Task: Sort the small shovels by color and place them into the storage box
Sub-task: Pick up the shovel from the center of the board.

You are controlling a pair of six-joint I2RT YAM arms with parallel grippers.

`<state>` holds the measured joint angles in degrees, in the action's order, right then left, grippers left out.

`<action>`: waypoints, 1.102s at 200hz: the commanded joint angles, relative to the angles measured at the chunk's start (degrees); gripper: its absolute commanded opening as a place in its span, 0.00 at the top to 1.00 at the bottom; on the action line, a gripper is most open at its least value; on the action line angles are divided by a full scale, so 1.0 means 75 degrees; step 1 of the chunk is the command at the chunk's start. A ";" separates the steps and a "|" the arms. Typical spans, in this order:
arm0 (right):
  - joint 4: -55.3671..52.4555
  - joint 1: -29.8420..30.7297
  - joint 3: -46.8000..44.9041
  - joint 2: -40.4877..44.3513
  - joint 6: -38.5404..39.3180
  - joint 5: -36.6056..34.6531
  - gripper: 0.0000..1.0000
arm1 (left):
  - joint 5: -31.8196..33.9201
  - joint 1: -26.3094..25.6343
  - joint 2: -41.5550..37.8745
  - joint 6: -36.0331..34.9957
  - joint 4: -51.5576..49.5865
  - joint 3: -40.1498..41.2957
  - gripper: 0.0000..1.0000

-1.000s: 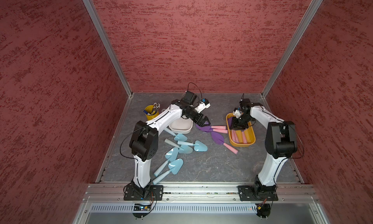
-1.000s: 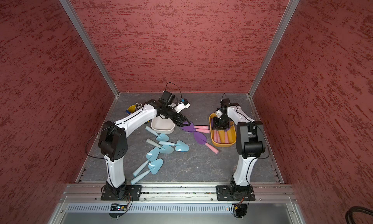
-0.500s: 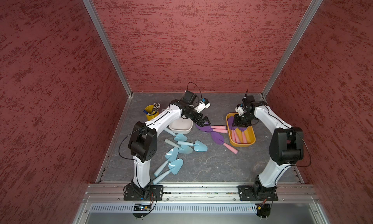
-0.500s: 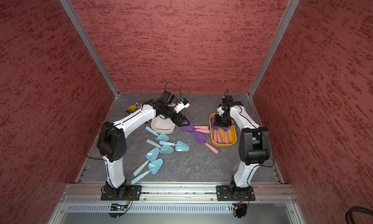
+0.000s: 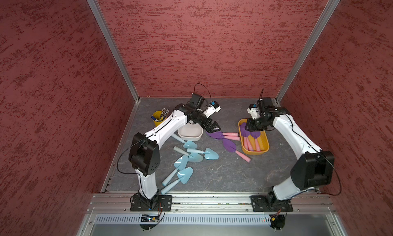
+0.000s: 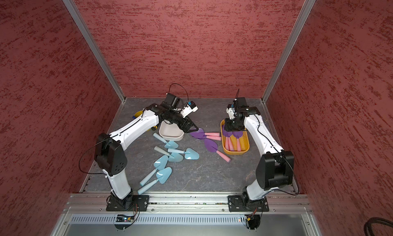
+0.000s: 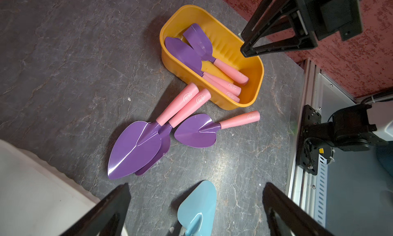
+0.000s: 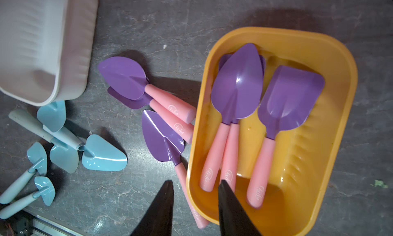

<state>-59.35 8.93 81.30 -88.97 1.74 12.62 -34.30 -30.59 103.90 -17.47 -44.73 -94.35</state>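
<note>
- Left wrist view: the left tool (image 7: 195, 188) hangs with its jaws spread as wide as they go, gripping nothing, above the stacked pair of purple shovels (image 7: 138, 147) on the tabletop (image 7: 63, 64).
- That pair and a third purple shovel (image 7: 195, 131) just beside it lie close against the yellow box (image 7: 168, 62), which already has three purple ones inside.
- The likely step is lifting one of the pair. Aim for a pink handle (image 7: 176, 103) rather than the thin, flat blade. The two handles lie touching, so set the jaws across the upper one alone, or both may come up.
- The right tool (image 8: 195, 182) hangs over the yellow box with its jaws a little apart and empty. Bring the shovel in from the open side so the arms do not meet.
- The blue shovels (image 5: 197, 156) lie loose on the tabletop by the white box (image 5: 190, 132), with none visibly inside it.
</note>
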 commanded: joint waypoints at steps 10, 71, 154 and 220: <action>-0.0169 0.0577 -0.0203 0.0460 0.0358 -0.0291 0.63 | -0.0240 0.0261 -0.0671 -0.0551 -0.0699 0.0347 0.00; -0.0837 0.1678 0.0221 0.0107 0.1270 -0.0647 0.64 | -0.0654 0.1037 -0.1947 -0.1355 -0.1337 0.1634 0.00; -0.1412 0.2519 -0.0436 -0.0565 0.1064 -0.1134 0.65 | -0.1164 0.1816 -0.2978 -0.1464 -0.0747 0.3574 0.00; -0.1198 0.2688 -0.0855 -0.1284 0.1158 -0.1651 0.65 | -0.1933 0.1749 -0.2911 -0.1451 -0.0314 0.4287 0.00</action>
<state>-69.04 28.86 75.42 -97.47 10.11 3.07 -44.75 -17.32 82.43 -27.49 -49.74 -64.38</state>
